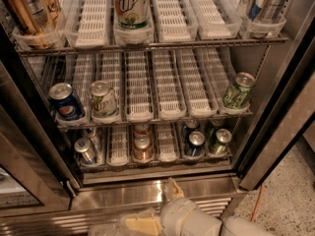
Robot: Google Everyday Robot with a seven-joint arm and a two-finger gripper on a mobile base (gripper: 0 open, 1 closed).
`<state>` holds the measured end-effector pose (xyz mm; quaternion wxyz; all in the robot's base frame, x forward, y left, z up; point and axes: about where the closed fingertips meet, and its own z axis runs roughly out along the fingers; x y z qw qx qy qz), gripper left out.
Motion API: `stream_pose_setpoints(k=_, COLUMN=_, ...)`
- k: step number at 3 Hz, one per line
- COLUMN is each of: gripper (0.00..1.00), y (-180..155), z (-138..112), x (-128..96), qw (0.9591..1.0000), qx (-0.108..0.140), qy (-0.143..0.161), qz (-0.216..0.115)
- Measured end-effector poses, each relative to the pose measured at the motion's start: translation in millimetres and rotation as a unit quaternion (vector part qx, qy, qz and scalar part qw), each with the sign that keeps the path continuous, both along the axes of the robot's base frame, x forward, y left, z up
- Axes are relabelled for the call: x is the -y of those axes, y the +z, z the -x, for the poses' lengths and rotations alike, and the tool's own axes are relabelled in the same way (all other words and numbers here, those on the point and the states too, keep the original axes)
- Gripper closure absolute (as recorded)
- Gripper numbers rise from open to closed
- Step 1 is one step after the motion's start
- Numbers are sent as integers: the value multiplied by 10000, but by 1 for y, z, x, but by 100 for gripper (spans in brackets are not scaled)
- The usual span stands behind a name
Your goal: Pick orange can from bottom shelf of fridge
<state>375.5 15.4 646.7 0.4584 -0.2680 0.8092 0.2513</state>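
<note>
The fridge (275, 132) stands open in front of me. The orange can (142, 149) stands upright at the front of a middle lane on the bottom shelf (118, 157), with a second similar can right behind it. My gripper (157, 208) is below the fridge's steel sill, in front of and lower than the orange can, not touching it. Its two tan fingers (173, 188) are spread apart and hold nothing.
The bottom shelf also holds a silver can (85, 150), a dark blue can (195, 144) and a green can (220, 140). The middle shelf holds a Pepsi can (66, 102) and green cans. The door frame (29, 181) is at the left, and an orange cable (256, 205) lies on the floor.
</note>
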Motion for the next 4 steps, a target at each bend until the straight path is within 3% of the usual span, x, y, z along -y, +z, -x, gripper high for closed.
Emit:
stream_pose_setpoints(k=1, gripper=0, y=4, z=-4, x=6, qw=9998, qx=81, qy=-178, qz=-60)
stream_pose_setpoints(k=2, gripper=0, y=28, z=-19, x=26, qw=9958, qx=398, qy=-783, qz=-265)
stream_pose_setpoints(k=3, gripper=0, y=46, z=-26, x=24, qw=9927, qx=710, qy=-928, qz=-314)
stream_pose_setpoints(k=4, gripper=0, y=46, z=-26, x=24, qw=9927, qx=710, qy=-928, qz=-314)
